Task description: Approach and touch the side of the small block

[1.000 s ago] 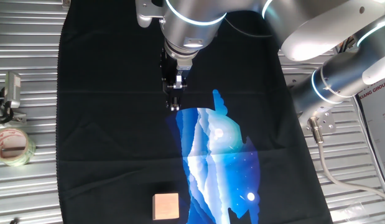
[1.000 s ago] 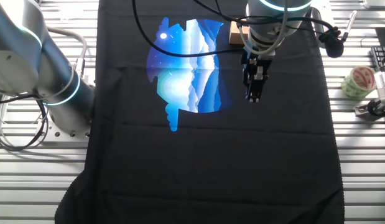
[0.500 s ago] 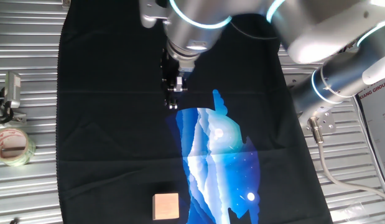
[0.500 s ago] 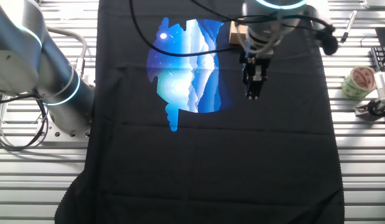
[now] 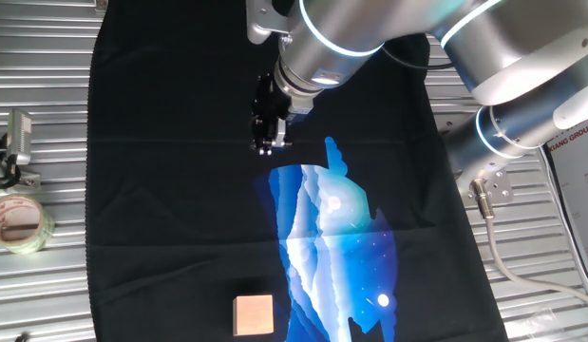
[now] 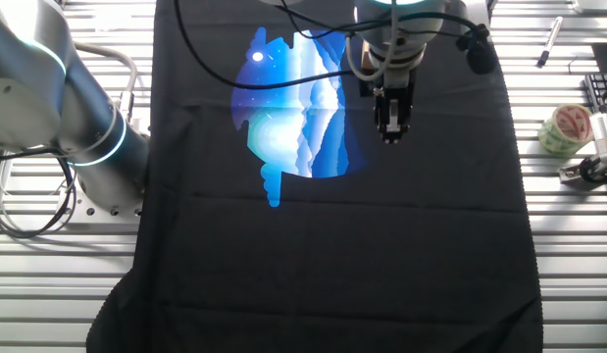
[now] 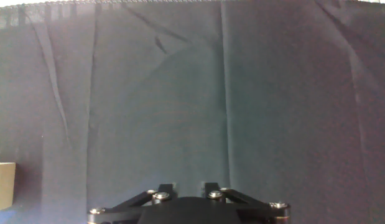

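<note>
The small block (image 5: pixel 254 314) is a pale tan wooden cube on the black cloth (image 5: pixel 170 199), near the front edge in one fixed view. My gripper (image 5: pixel 270 144) hangs over the cloth far behind it, well apart from it, and its fingers look partly closed and empty. In the other fixed view the gripper (image 6: pixel 386 129) is right of the blue print and the arm hides the block. In the hand view a tan face of the block (image 7: pixel 2 185) shows at the left edge; only the gripper's linkage shows at the bottom.
A blue and white print (image 5: pixel 333 237) covers the middle of the cloth. A roll of clear tape (image 5: pixel 18 220) and a metal clip (image 5: pixel 18 138) lie off the cloth on the ribbed metal table. The robot's base (image 5: pixel 521 123) stands at the right.
The arm has swung and tilted. The gripper has stayed in about the same place, closing partway. The block has not moved.
</note>
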Action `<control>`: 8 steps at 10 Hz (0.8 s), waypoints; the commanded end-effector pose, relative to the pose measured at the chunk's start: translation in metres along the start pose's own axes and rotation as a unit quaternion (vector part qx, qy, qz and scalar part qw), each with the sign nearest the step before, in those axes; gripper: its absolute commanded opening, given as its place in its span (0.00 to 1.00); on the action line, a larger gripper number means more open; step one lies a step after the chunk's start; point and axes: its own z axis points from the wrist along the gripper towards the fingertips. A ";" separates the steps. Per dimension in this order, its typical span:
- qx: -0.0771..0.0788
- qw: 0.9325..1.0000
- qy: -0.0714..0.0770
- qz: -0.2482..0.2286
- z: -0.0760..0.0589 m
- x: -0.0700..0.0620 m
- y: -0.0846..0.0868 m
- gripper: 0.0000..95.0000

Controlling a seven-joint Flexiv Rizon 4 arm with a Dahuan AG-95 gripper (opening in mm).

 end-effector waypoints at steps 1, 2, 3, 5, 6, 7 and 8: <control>-0.001 1.000 -0.001 -0.001 -0.001 0.001 -0.001 0.00; -0.002 1.000 -0.001 -0.001 -0.001 0.001 -0.001 0.00; -0.002 1.000 -0.001 -0.001 -0.001 0.001 -0.001 0.00; -0.002 1.000 -0.001 -0.002 -0.001 0.001 0.000 0.00; -0.002 1.000 -0.001 -0.002 -0.001 0.001 0.000 0.00; -0.001 1.000 0.000 -0.001 -0.001 0.001 0.000 0.00; 0.000 1.000 0.001 0.000 0.001 0.001 0.000 0.00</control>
